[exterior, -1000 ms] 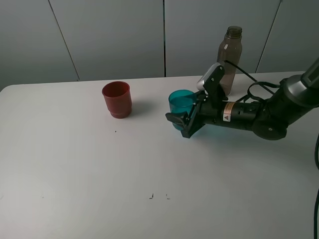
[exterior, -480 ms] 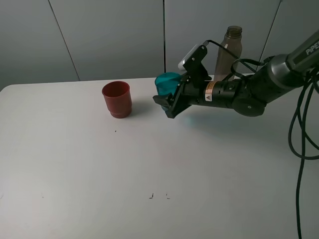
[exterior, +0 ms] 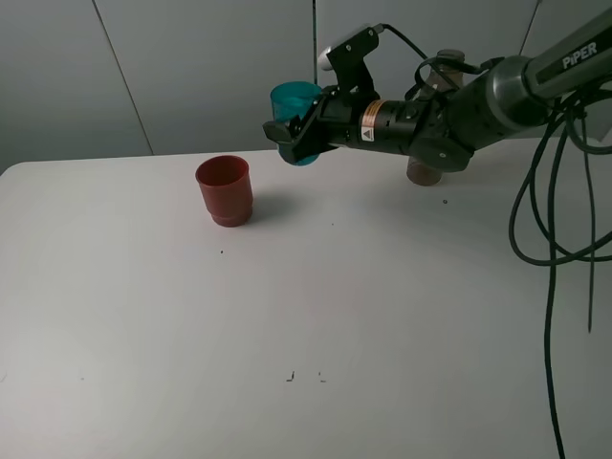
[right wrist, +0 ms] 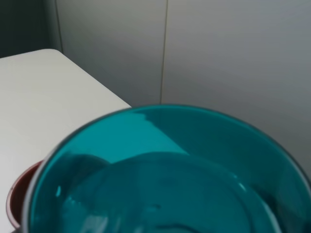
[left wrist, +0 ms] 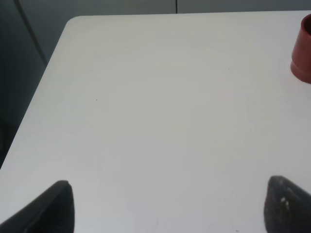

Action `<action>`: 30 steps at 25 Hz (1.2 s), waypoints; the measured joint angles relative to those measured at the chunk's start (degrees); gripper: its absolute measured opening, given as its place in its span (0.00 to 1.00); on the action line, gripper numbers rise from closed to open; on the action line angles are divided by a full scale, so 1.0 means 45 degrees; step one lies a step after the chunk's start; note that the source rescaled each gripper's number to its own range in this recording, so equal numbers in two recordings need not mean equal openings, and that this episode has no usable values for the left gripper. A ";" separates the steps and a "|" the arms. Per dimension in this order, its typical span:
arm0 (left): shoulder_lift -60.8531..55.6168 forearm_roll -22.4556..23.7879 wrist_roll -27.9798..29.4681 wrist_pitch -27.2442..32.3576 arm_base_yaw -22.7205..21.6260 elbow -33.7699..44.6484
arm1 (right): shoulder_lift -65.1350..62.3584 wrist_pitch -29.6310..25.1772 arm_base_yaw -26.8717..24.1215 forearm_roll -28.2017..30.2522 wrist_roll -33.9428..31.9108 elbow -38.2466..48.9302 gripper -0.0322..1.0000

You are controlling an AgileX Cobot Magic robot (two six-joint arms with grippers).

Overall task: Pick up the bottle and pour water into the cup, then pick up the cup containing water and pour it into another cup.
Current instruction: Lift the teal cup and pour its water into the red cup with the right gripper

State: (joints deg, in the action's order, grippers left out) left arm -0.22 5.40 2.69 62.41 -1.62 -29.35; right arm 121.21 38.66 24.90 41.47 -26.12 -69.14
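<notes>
My right jaws clamp the cup (exterior: 294, 99) upright over the surface's (exterior: 382, 287) far edge, so nothing spills before the red cup (exterior: 225, 190). My left jaws stand apart.

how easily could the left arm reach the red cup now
Probably easily: the left gripper stands open, and only bare table lies between it and the red cup. The right gripper holds the teal cup aloft on the other side.

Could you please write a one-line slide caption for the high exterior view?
Right gripper holds the teal cup aloft near the red cup on the table; bottle behind the arm.
</notes>
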 joint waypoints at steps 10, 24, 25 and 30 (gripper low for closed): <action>0.0000 0.0000 0.0000 0.0000 0.0000 0.0000 | 0.0050 -0.1622 0.0022 0.0263 -0.1590 -0.2054 0.08; 0.0000 0.0000 0.0000 0.0000 0.0000 0.0000 | 0.2614 -0.2436 0.0562 0.1268 -0.2666 -0.5566 0.08; 0.0000 0.0000 0.0000 0.0000 0.0000 0.0000 | 0.2815 -0.2484 0.0628 0.1296 -0.2666 -0.5790 0.08; 0.0000 0.0000 0.0000 0.0000 0.0000 0.0000 | 0.3479 -0.2751 0.0940 0.1371 -0.2695 -0.6933 0.08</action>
State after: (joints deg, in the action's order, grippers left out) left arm -0.22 5.40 2.69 62.41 -1.62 -29.35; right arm 136.87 26.27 29.13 47.64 -38.24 -100.34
